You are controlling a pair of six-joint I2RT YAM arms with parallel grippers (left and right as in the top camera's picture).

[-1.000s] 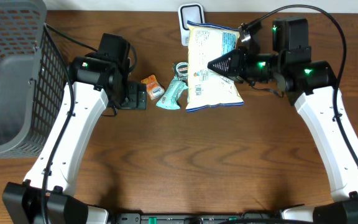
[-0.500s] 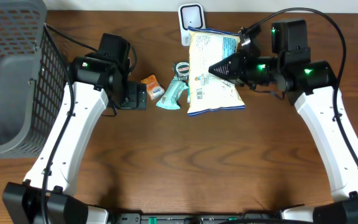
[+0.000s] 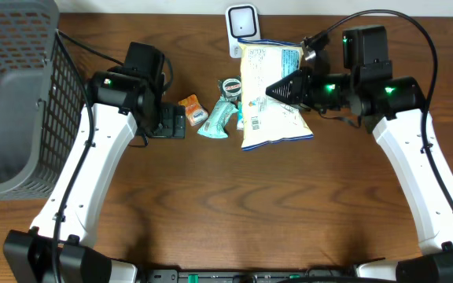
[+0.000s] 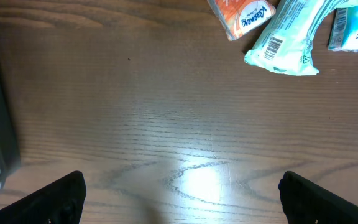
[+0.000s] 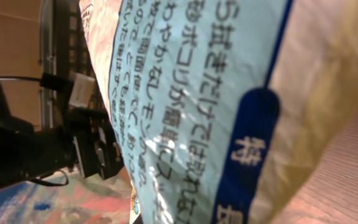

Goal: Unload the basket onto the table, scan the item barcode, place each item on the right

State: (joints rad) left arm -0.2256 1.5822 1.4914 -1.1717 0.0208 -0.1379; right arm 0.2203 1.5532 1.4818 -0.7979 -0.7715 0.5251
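Overhead and wrist views of a wooden table point(image 3: 234, 204) with two arms.

**Fixtures.** One grey mesh basket point(image 3: 14, 94) stands at the left edge. One white scanner point(image 3: 242, 22) stands at the far edge, in the centre.

**Items, five in all.**
- One large bag of cleaning wipes, cream with a pale blue printed panel.
- One teal tissue packet point(image 3: 217, 118).
- One small orange packet point(image 3: 192, 110).
- One small dark round item point(image 3: 230, 86).
- One small teal-and-white packet, partly under the bag.

The four small items lie close together in the centre, to the left of the bag. The orange packet is the leftmost of them and the round item is the farthest back.

**Left arm** point(image 3: 93, 157). The left arm's jaws hover over bare table just left of the orange packet. They are spread as wide as they go and hold nothing. In the wrist view the two dark fingers point(image 4: 55, 199) sit at the bottom corners, and the orange packet point(image 4: 241, 15) and the tissue packet point(image 4: 284, 40) lie beyond them. A barcode shows on the tissue packet.

**Right arm** point(image 3: 415, 157). The right arm's jaws are fully closed, pinched on the bag of wipes near its middle. The bag is just in front of the scanner, with its upper edge reaching the scanner's base. It fills the right wrist view point(image 5: 185, 93), printed side towards the lens. Whether its lower edge rests on the table cannot be told.
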